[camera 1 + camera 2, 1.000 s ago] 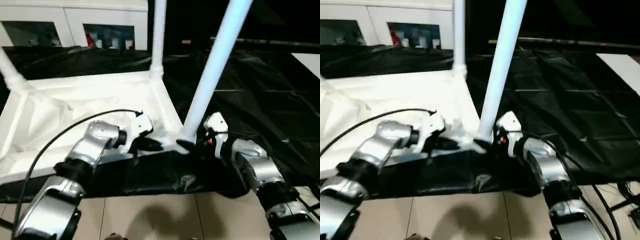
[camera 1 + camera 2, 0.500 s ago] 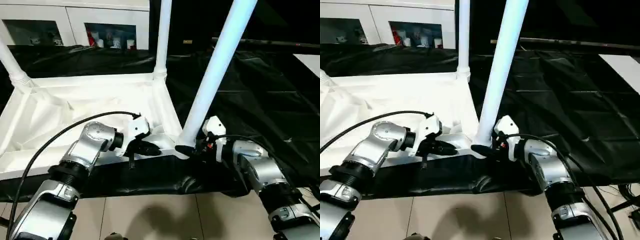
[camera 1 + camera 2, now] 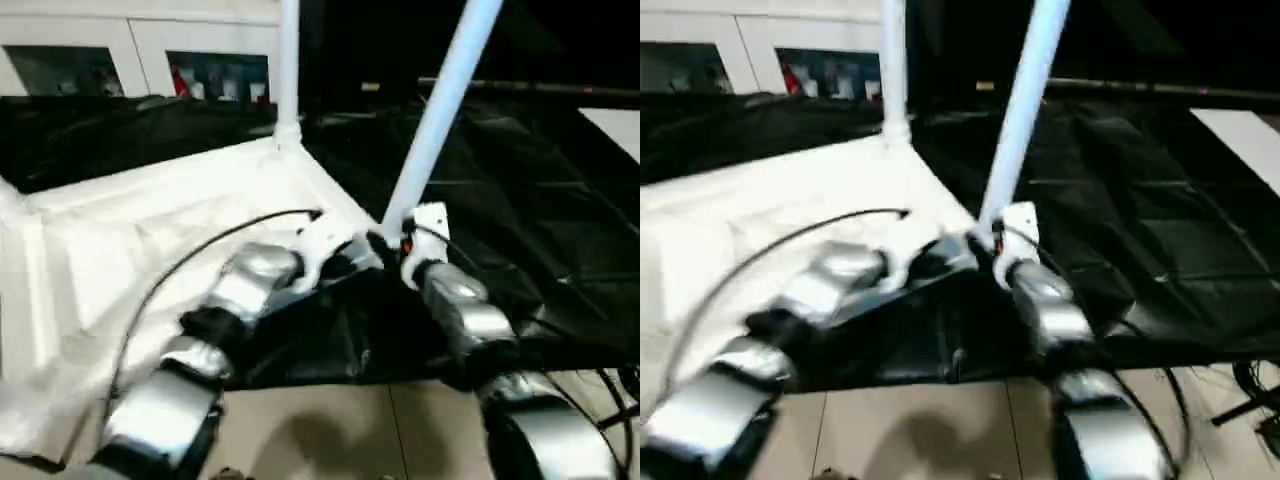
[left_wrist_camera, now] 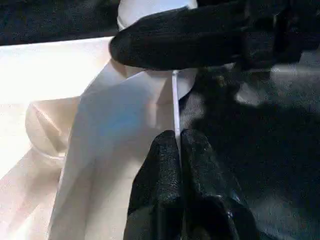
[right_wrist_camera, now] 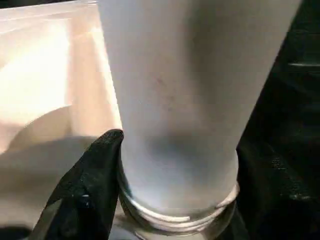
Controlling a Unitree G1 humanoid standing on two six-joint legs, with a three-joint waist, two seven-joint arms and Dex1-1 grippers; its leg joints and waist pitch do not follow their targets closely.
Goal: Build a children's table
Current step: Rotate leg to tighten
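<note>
Children's table parts are seen on a black sheet (image 3: 520,200): the white tabletop (image 3: 150,230) lies underside up, its near right corner at the sheet's front edge, with tiled floor (image 3: 330,430) just below. One leg (image 3: 288,70) stands upright at the far right corner; a second leg (image 3: 440,110) leans from the near right corner socket. Open black sheet is left to the right of that corner.

The right tool (image 5: 170,165) is spread around the leaning leg's base, one finger (image 5: 95,175) apparently touching it, though contact is hard to judge. The left tool (image 4: 180,150) is pressed shut on the tabletop's thin rim, just beside the corner. A white cabinet (image 3: 140,60) stands behind.
</note>
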